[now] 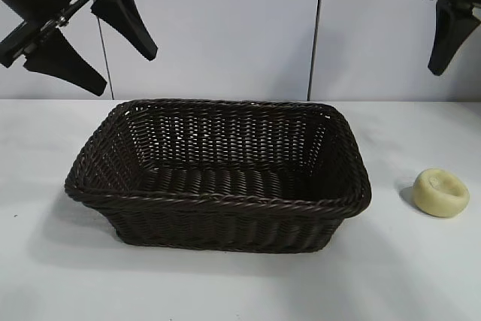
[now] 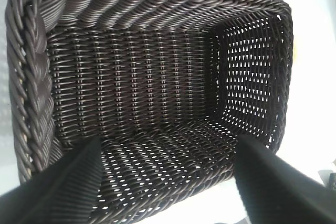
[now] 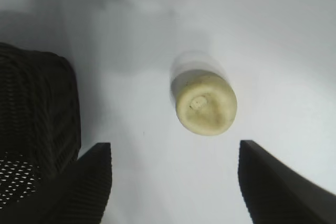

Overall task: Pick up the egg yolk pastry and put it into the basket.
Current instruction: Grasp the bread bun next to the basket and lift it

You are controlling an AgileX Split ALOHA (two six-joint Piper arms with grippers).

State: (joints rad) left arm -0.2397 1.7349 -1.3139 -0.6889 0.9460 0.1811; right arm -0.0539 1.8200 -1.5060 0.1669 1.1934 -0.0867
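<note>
Right of large rectangular dark brown woven wicker basket (image 1: 218, 174), on white table (image 1: 421, 276): small round pale-yellow egg yolk pastry (image 1: 441, 192), no long axis. Right claw (image 3: 173, 182) held open, empty, above pastry; nearer arm. Left claw (image 1: 90, 39) open, over basket's left end.

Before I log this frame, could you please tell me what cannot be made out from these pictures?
- Exterior view: the right gripper is cut off by the top right edge; only one finger shows fully.
- Exterior view: the basket floor nearest the camera is hidden by its front wall.
- Left wrist view: all but a sliver of the egg yolk pastry is out of sight beyond the basket.
- Right wrist view: only a corner of the basket shows; the frame edge cuts the rest.
</note>
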